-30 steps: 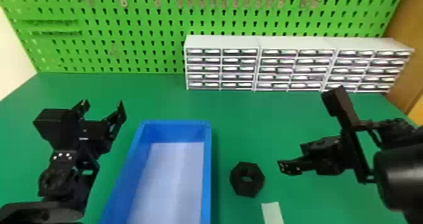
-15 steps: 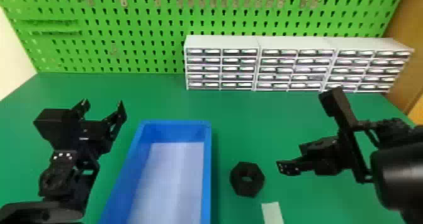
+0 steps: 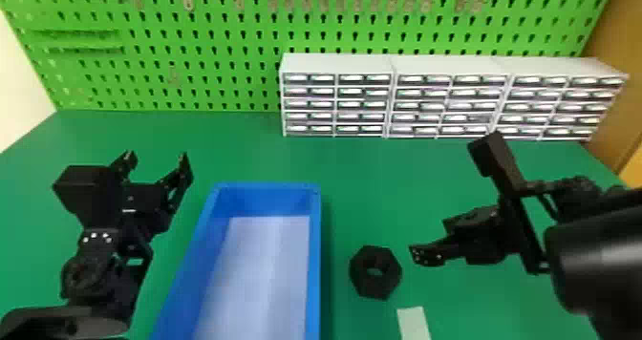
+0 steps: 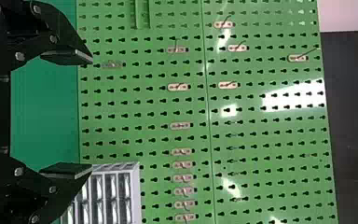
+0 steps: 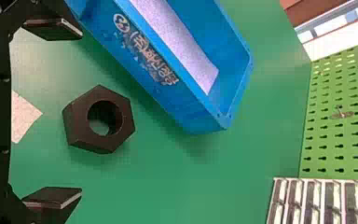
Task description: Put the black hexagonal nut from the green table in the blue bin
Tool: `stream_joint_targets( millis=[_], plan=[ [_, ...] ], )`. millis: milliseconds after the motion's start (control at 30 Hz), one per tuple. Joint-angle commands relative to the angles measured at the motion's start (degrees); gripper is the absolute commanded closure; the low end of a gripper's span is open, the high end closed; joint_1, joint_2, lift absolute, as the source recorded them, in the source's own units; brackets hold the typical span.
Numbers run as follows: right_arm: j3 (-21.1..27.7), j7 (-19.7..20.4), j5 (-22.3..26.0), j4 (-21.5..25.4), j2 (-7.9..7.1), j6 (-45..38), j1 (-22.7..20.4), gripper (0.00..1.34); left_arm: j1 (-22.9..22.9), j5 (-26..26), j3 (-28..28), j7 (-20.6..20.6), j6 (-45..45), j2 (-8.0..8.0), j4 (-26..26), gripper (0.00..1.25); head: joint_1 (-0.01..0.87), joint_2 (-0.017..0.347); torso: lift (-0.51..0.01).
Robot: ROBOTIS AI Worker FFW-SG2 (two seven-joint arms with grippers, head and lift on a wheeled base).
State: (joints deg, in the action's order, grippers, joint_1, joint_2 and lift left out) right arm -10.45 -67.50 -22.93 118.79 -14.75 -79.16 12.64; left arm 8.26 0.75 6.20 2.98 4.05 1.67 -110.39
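The black hexagonal nut (image 3: 375, 272) lies flat on the green table (image 3: 363, 167), just right of the blue bin (image 3: 315, 248). My right gripper (image 3: 420, 255) is a short way to the right of the nut. In the right wrist view the nut (image 5: 99, 119) sits ahead of my right gripper (image 5: 81, 113), whose fingers stand wide apart and do not touch it. My left gripper (image 3: 155, 157) is parked left of the bin, open with nothing between its fingers; in the left wrist view this gripper (image 4: 92, 114) faces the pegboard.
White drawer cabinets (image 3: 449, 100) line the table's back right, before a green pegboard (image 3: 191, 52). A pale strip (image 3: 413, 322) lies near the front, just right of the nut. The bin's raised wall stands between the nut and the left arm.
The right arm has shifted very slightly left, toward the nut. The left arm, the nut and the bin look unmoved.
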Motion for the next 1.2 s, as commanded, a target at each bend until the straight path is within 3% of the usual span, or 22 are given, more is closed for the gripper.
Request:
stream_joint_targets(
  millis=[0,833,1033,1167],
  plan=[
    [-1.2,0.0,-1.8,-1.4,0.60,1.0,0.4,0.12,-0.2,0.1,-0.1,-0.1,0.0,0.00,0.1,0.43,0.657,0.057,-0.095],
    [-3.5,-0.3,-8.0,-14.1,5.53,10.3,3.3,0.12,-0.9,0.1,-0.8,0.0,0.0,0.00,0.5,0.43,0.657,0.057,-0.095],
    [-2.6,-0.4,-10.8,-17.9,7.72,13.3,4.1,0.12,-1.0,0.1,-0.8,-0.1,-0.1,0.00,0.6,0.43,0.657,0.057,-0.095],
    [-2.5,-0.4,-11.4,-20.4,8.43,15.2,4.9,0.12,-1.1,0.2,-1.0,-0.1,-0.1,0.00,0.7,0.43,0.657,0.057,-0.095]
  ],
)
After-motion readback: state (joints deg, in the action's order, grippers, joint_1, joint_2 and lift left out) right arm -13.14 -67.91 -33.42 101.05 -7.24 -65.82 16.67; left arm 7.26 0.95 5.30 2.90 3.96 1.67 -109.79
